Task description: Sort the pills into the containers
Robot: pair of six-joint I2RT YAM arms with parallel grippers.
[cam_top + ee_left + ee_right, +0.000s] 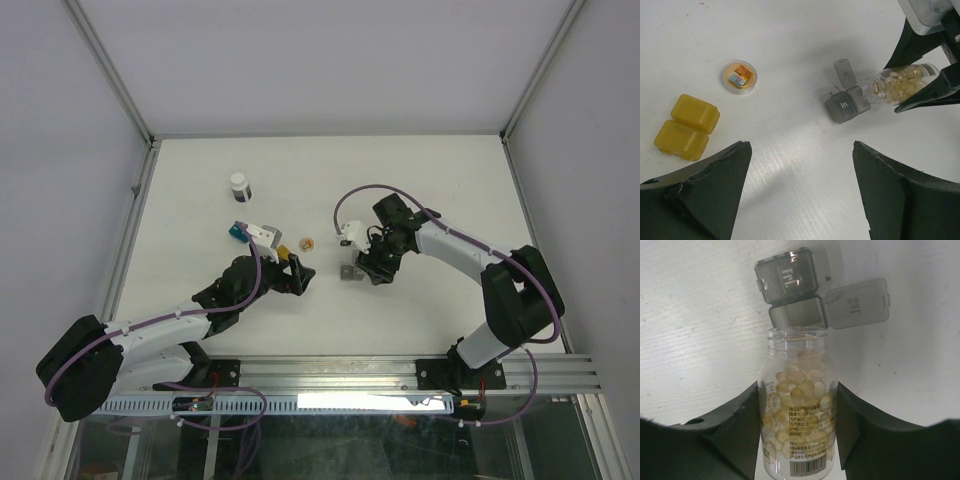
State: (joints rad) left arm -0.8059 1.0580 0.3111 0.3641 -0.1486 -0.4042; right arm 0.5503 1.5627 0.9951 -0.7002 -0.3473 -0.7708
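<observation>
Notably, the gray container [790, 287] sat on the white desk [420, 180] with its two cells in unlike states: one cell shut, its lid marked with lettering, the other cell uncovered, its hinged lid [857, 302] swung flat to the side.

The right claw [368, 262] was clenched on a clear bottle [797, 410], one finger on each side of the body. The bottle lay tipped nearly level, with its uncapped mouth at the gray container's uncovered cell. Pale yellow pills [795, 385] filled much of the bottle. Whether any pill lay in the cell could not be told.

The left claw [801, 150] stood released, jaws wide and grasping nothing, well above bare desk just left of the gray container in the overhead view.

The amber-yellow container [687, 126], both lids shut, lay well left of the gray container in the left wrist view. A round lid [740, 77] with an orange sticker lay between the two, farther back. The teal container [238, 232] lay farther left than the amber-yellow one, seen from overhead, and a small white-topped vial [240, 185] stood beyond it.
</observation>
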